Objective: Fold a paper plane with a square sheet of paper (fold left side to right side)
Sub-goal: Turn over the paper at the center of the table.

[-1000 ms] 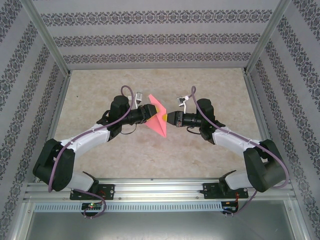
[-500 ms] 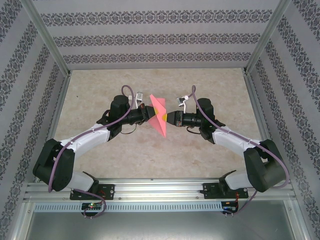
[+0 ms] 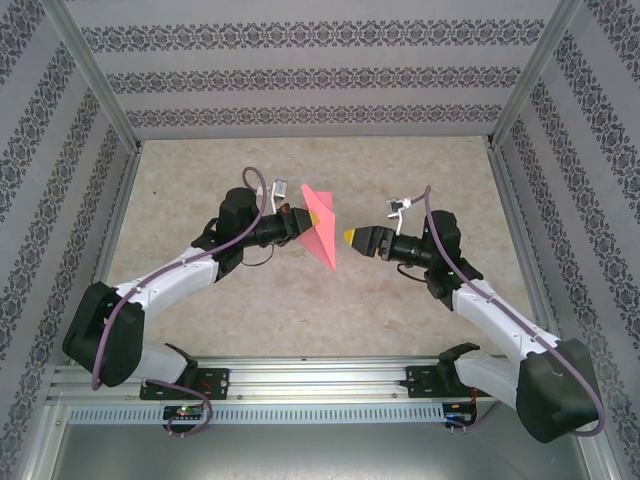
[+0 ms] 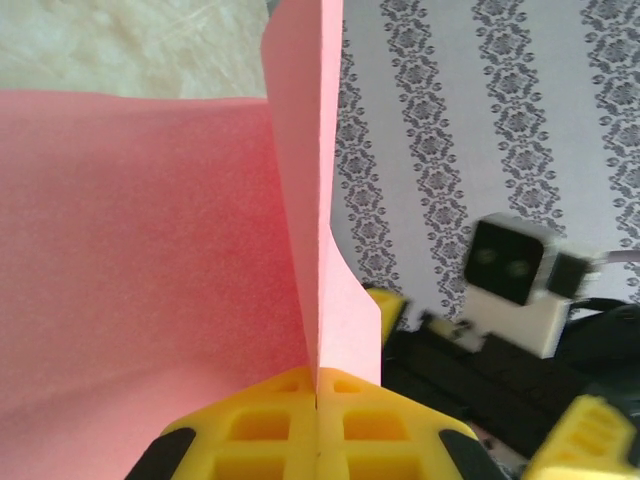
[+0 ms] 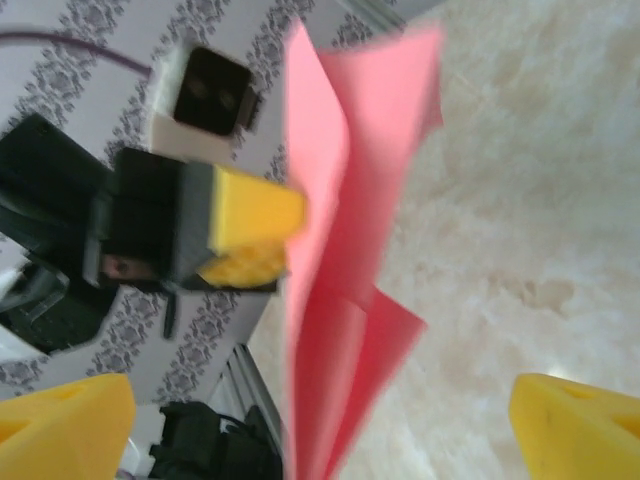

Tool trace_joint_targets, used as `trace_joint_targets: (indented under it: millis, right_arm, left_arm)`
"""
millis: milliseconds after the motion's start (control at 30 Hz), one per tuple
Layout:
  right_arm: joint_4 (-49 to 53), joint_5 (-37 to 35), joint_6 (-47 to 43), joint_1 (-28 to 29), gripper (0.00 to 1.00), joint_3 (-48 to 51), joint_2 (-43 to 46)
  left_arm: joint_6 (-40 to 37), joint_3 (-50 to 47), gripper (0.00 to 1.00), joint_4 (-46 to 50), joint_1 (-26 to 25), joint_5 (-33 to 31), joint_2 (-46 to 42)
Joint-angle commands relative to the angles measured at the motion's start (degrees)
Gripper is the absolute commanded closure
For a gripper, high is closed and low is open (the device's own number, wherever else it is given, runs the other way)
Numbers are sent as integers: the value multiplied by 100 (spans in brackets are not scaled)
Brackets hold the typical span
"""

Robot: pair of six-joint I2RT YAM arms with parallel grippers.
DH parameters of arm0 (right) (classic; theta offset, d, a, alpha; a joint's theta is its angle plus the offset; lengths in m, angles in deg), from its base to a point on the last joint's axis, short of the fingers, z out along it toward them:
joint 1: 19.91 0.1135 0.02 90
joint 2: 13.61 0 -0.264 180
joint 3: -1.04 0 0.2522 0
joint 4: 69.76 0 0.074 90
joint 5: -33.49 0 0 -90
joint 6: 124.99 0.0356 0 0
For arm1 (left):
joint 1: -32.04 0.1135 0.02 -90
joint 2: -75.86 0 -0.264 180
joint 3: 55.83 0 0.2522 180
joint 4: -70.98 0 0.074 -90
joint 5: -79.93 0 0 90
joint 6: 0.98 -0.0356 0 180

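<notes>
**Left claw pinches the folded paper; right claw stands off, spread wide**

The pink-red paper [image 3: 320, 225] is held up over the middle of the table [image 3: 400, 170], a little nearer its left edge than its right. From above it shows a pointed, kite-like outline, with one tip towards the far edge and the longer tip towards the near edge.

The left gripper [image 3: 293, 222] reaches in from the left and is clamped on the paper. In the left wrist view its yellow fingertips [image 4: 262, 425] press together at the centre crease. One layer of the paper [image 4: 150, 250] spreads out to the left, and a narrow flap stands upright.

The right gripper [image 3: 352, 237] points at the paper from the right, near it but apart from it. In the right wrist view its yellow fingertips [image 5: 65, 420] sit wide apart at the lower corners with nothing between them. Beyond them are the paper [image 5: 340, 250] and the left gripper [image 5: 270, 235] clamped on it.
</notes>
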Motion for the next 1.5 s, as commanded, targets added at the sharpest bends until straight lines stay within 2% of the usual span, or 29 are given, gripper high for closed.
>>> trace_joint_targets:
  millis: [0, 200, 300, 433, 633, 933, 1133, 1267, 1367, 1467]
  right_arm:
    - [-624, 225, 390, 285, 2, 305, 9]
    - [-1835, 219, 952, 820, 2, 455, -113]
    - [-1889, 127, 1015, 984, 5, 333, -299]
    - [-2172, 142, 1225, 1053, 18, 221, -556]
    - [-2166, 24, 1252, 1036, 47, 229, -511]
    - [-1114, -97, 643, 1009, 78, 142, -254]
    - [-332, -284, 130, 1026, 96, 62, -210]
    - [585, -598, -405, 1036, 98, -138, -151]
    - [1890, -1235, -1158, 1117, 99, -506, -85]
    - [3069, -2174, -1759, 1323, 99, -942, -121]
  left_arm:
    - [45, 249, 96, -296, -102, 31, -182]
    - [122, 306, 96, -393, -206, 101, -218]
    - [203, 309, 96, -512, -248, 153, -223]
    - [337, 280, 96, -757, -272, 270, -204]
    - [319, 250, 96, -699, -286, 264, -204]
    - [161, 218, 93, -493, -285, 259, -132]
    - [-130, 218, 79, -77, -273, 134, -98]
    - [-510, 240, 58, 663, -133, -91, -353]
    - [-1040, 272, 42, 1702, 56, -637, -867]
    - [-1753, 479, 31, 3166, 140, -1678, -1469]
